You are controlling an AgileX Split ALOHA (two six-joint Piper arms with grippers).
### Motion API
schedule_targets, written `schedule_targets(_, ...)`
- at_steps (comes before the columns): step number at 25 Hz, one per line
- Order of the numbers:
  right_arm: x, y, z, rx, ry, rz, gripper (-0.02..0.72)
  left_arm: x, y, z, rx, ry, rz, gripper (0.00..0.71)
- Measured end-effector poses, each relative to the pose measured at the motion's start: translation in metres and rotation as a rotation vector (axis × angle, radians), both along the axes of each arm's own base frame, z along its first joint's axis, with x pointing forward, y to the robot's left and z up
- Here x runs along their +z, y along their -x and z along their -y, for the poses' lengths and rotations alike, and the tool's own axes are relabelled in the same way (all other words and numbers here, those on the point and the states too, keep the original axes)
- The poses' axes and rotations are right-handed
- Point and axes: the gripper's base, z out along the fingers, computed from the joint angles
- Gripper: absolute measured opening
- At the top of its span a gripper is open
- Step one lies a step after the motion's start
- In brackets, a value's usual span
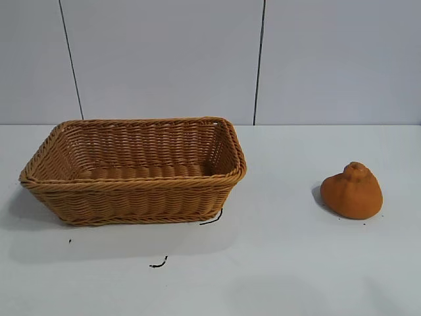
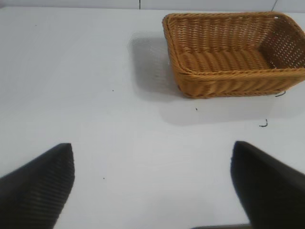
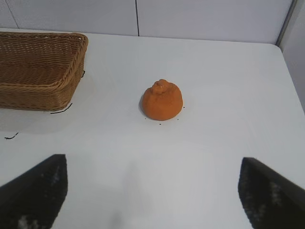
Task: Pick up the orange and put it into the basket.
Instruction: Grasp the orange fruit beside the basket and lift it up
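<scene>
At the left of the white worktop stands the large tan-brown rectangular woven wicker basket, empty, its flared sides and braided rim facing up. The left gripper hangs over bare worktop well short of it, jaws spread wide with nothing between them; if this arm moves during the transfer it could clip the near rim and push the light basket out of place. Short black marks lie on the surface near the basket's front corner. Farther right, well apart from the basket, the dull-orange, knobby-topped, slightly pear-shaped fruit sits on the worktop with its bump upward. The right gripper is held back from the orange, jaws likewise spread and empty, and the fruit lies roughly centred ahead of it. The main risk is in the grasp: the rounded, sloping flanks may let the jaws slide upward toward the narrow bump and squeeze the fruit out, or an off-centre closure may roll it away. A carry that travels too low could strike the basket's flared wall.
</scene>
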Motion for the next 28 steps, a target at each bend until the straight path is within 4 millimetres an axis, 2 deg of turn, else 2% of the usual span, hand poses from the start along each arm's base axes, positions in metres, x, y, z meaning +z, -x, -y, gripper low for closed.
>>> schedule_targets(3,0.018,-0.02,0.0,-0.001,-0.003,-0.046,0.696,0.0,0.0,0.0,0.0,0.0,0.0,0.639)
schedule_targets(4,0.018,-0.02,0.0,-0.001,-0.003,-0.046,0.696,0.0,0.0,0.0,0.0,0.0,0.0,0.639)
schedule_targets(6,0.031,-0.037,0.0,-0.004,-0.008,-0.082,0.696,0.0,0.0,0.0,0.0,0.0,0.0,0.639)
schedule_targets(7,0.044,-0.055,0.0,-0.009,-0.014,-0.105,0.696,0.0,0.0,0.0,0.0,0.0,0.0,0.639)
schedule_targets(10,0.061,-0.087,0.0,-0.011,-0.018,-0.158,0.696,0.0,0.0,0.0,0.0,0.0,0.0,0.639)
schedule_targets(17,0.071,-0.18,-0.001,-0.007,-0.023,-0.348,0.696,0.0,0.0,0.0,0.0,0.0,0.0,0.639)
schedule_targets(19,0.062,-0.21,-0.001,-0.004,-0.022,-0.431,0.696,0.0,0.0,0.0,0.0,0.0,0.0,0.639)
schedule_targets(20,0.027,-0.298,-0.002,0.01,-0.011,-0.606,0.696,0.0,0.0,0.0,0.0,0.0,0.0,0.639)
schedule_targets(24,-0.005,-0.336,-0.002,0.014,-0.008,-0.699,0.696,0.0,0.0,0.0,0.0,0.0,0.0,0.639)
schedule_targets(28,-0.044,-0.361,-0.008,0.033,0.012,-0.808,0.696,0.0,0.0,0.0,0.0,0.0,0.0,0.639)
